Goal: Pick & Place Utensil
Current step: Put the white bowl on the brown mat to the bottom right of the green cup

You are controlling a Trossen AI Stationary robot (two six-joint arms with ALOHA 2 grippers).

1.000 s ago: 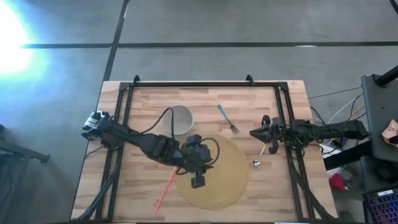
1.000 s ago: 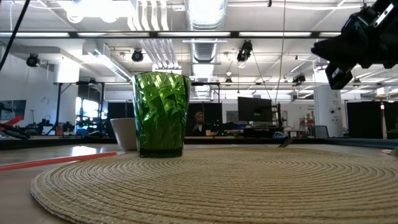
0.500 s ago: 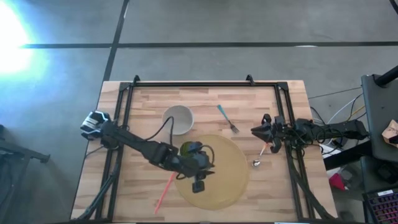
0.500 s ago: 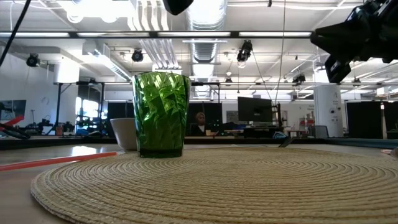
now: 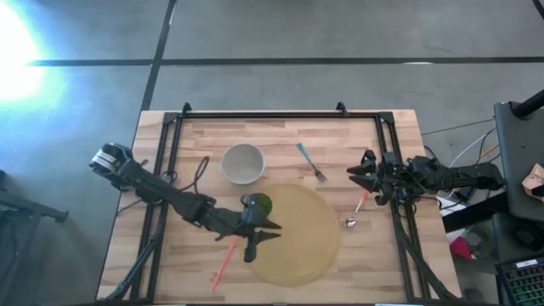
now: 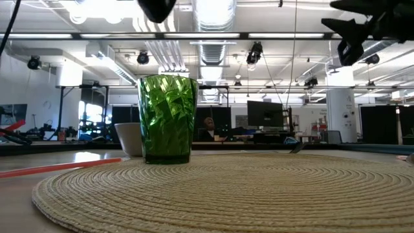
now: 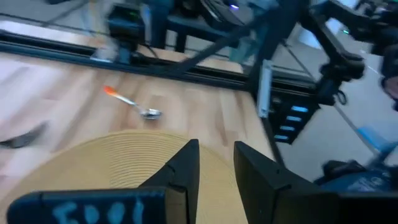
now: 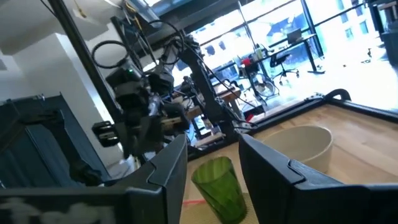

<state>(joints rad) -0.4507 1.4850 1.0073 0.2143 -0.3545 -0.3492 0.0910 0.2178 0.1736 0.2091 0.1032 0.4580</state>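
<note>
A green faceted cup (image 5: 260, 204) (image 6: 167, 118) stands upright on the left part of a round woven placemat (image 5: 297, 242). On the bare wood lie a teal-handled fork (image 5: 310, 162), a spoon with an orange handle (image 5: 358, 211) (image 7: 133, 104), and a long red-orange utensil (image 5: 224, 260) off the mat's left edge. My left gripper (image 5: 250, 252) (image 7: 216, 165) hovers open over the mat's near-left edge, just nearer than the cup. My right gripper (image 5: 352, 177) (image 8: 213, 158) is open in the air, above the spoon's handle end and right of the fork.
A white bowl (image 5: 243, 163) (image 8: 303, 145) stands upright on the table, behind and left of the cup. A black frame rail (image 5: 280, 113) runs along the table's far edge and down both sides. Bare wood shows along the near-left and near-right corners.
My left arm has drawn back toward the table's left edge, and its gripper has slid left off the mat's middle, uncovering the green cup. My right gripper has risen a little. The cup and utensils have stayed put.
</note>
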